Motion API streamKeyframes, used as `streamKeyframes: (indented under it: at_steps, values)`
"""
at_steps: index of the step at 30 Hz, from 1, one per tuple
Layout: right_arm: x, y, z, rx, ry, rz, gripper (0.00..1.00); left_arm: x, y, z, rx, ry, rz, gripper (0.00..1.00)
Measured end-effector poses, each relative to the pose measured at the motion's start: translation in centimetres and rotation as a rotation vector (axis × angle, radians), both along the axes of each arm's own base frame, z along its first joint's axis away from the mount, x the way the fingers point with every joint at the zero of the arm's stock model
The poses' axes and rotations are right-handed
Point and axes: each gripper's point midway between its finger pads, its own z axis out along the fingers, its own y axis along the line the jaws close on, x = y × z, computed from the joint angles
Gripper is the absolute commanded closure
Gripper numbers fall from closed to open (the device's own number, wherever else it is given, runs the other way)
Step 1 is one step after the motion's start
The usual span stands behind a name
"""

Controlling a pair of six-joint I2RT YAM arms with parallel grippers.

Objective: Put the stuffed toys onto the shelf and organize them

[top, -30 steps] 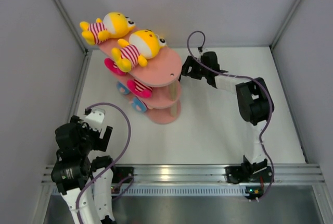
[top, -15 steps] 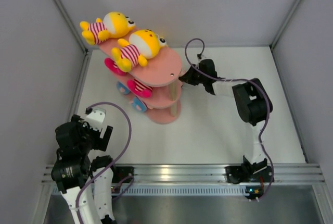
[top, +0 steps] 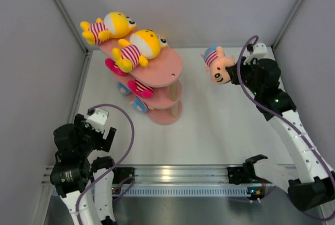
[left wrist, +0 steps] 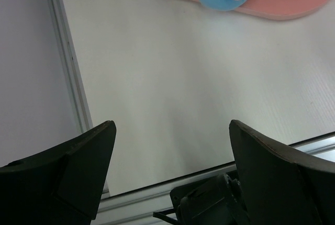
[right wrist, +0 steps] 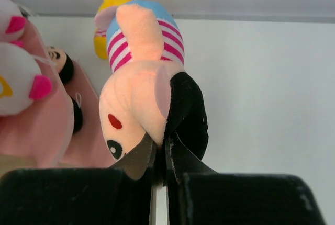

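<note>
Right fingers [right wrist: 172, 159] clamp the beige-headed toy [right wrist: 138, 89] by its head, body jutting past; left fingers [top: 102, 126] spread apart

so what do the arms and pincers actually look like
Both arms are alike: the left arm and right arm have white links between bulky black joint housings, each trailed by a looping purplish-grey cable. The left pincer and right pincer have two broad, matte black fingers each.
</note>
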Motion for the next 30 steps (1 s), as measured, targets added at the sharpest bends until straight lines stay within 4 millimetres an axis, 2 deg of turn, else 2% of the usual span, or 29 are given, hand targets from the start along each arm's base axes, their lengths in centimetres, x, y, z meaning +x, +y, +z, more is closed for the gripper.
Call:
streamKeyframes:
  at_steps: [3, 6, 10, 14, 17, 20, 23, 26, 30]
  values:
    - [-3.7, -1.3, 0.1, -0.088, 0.027, 0.03, 1.0, -0.1, -0.8, 1.1, -0.019, -0.036, -0.032, 0.04]
    - [-7.2, -1.6, -0.4, -0.168, 0.071, 0.118, 1.0, -0.2, -1.4, 2.2, -0.03, -0.067, -0.06, 0.04]
    - [-11.9, 0.9, -0.2, -0.215, 0.066, 0.39, 1.0, -0.6, -2.5, 4.1, -0.051, -0.122, -0.097, 0.03]
    - [-16.2, 4.6, -1.0, -0.254, 0.058, 0.671, 1.0, -1.0, -4.2, 6.4, -0.1, -0.178, -0.169, 0.03]
    - [-19.4, 8.0, -2.6, -0.314, 0.083, 0.89, 1.0, -1.4, -5.8, 7.6, -0.159, -0.197, -0.231, 0.04]
    - [-22.9, 12.4, -5.1, -0.406, 0.134, 1.133, 1.0, -1.7, -7.3, 8.1, -0.234, -0.187, -0.291, 0.04]
    - [-25.0, 15.2, -6.4, -0.471, 0.145, 1.275, 1.0, -2.0, -8.2, 8.3, -0.274, -0.181, -0.332, 0.02]
    - [-26.3, 19.3, -5.0, -0.479, 0.082, 1.405, 1.0, -2.5, -9.4, 8.6, -0.319, -0.181, -0.394, 0.01]
    - [-25.3, 24.4, -2.1, -0.474, -0.027, 1.467, 1.0, -3.8, -11.2, 9.1, -0.375, -0.189, -0.492, 0.02]
